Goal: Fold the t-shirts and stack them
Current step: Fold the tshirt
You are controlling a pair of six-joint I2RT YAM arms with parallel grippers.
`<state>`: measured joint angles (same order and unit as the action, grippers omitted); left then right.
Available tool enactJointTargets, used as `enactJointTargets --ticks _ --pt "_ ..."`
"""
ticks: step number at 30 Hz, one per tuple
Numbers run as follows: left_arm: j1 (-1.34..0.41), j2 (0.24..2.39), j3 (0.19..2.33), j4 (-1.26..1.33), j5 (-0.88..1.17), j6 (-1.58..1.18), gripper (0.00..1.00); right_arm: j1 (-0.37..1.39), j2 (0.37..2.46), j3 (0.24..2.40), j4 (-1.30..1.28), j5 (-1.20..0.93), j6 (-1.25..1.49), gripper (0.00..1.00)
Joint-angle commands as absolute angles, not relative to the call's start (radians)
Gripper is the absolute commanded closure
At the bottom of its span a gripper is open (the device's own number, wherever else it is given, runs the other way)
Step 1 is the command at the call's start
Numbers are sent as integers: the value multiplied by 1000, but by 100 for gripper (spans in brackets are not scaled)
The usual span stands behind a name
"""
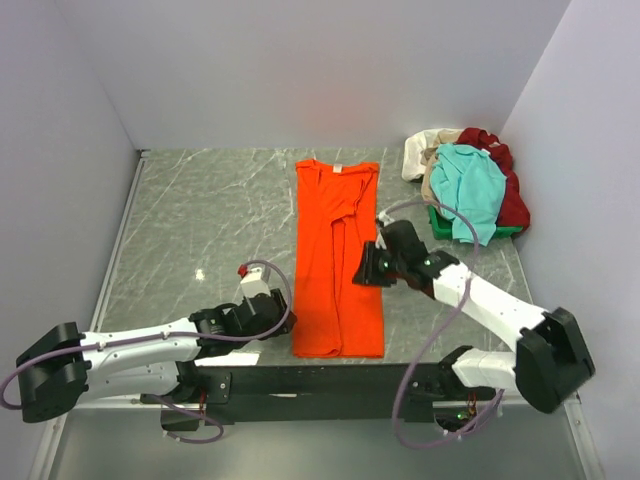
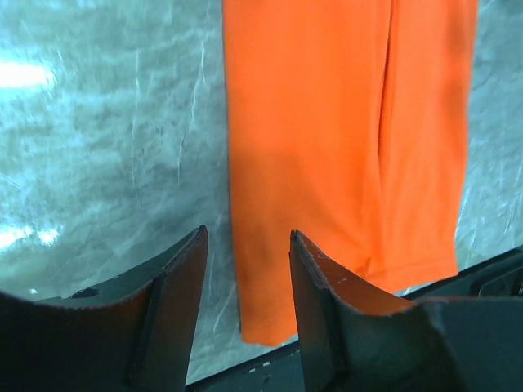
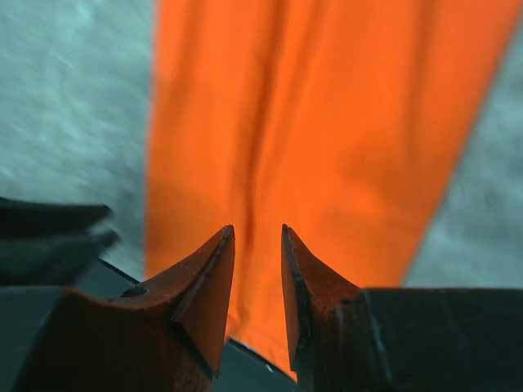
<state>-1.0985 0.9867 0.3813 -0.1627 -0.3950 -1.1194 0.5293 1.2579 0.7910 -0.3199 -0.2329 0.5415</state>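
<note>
Centrally shows the orange t-shirt point(image 1: 335, 260) lying flat on the worktop point(image 1: 200, 220) as a long narrow strip, sides turned inward, white neck label point(image 1: 338, 168) toward the top of the frame and hem toward the bottom edge. Suggests a lengthwise fold already made, with the crosswise fold from hem to collar as the likely step in hand. Places the left hand point(image 2: 248, 237) just beside the strip's lower left edge, fingers parted and empty, probably for reaching a hem corner. Places the right hand point(image 3: 257, 230) over the strip's right edge near mid-length, fingers parted by a narrower gap with nothing between, likewise released. Sets the two hands on opposite sides of the cloth, presumably for taking one side apiece and keeping the strip flat and square on lifting. Leaves the teal t-shirt point(image 1: 468, 185), dark red t-shirt point(image 1: 510, 195) and cream t-shirt point(image 1: 420, 150) heaped at the upper right of the frame, well apart from the strip, unfolded and awaiting their turn.
</note>
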Motion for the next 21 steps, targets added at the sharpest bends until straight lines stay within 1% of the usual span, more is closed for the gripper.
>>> enactJointTargets --ticks 1,3,6,9,13,15,21 --pt "-1092 1003 379 -161 -327 -1124 49 584 1112 706 -382 -65 601 63" --pt "-1094 1008 365 -132 -290 -1135 50 606 1024 643 -435 -20 644 63" --pt "-1092 1029 360 -117 -269 -1146 49 635 928 583 -512 -11 684 63" --pt "-1094 1068 380 -129 -253 -1146 50 663 865 543 -598 -2 722 63" --pt "-1092 1111 396 -140 -227 -1138 50 683 812 499 -675 -8 756 63" --pt "-1094 1118 394 -126 -209 -1137 50 721 796 494 -690 -15 787 63" --pt "-1094 1127 399 -118 -180 -1143 50 787 822 471 -704 -24 848 63"
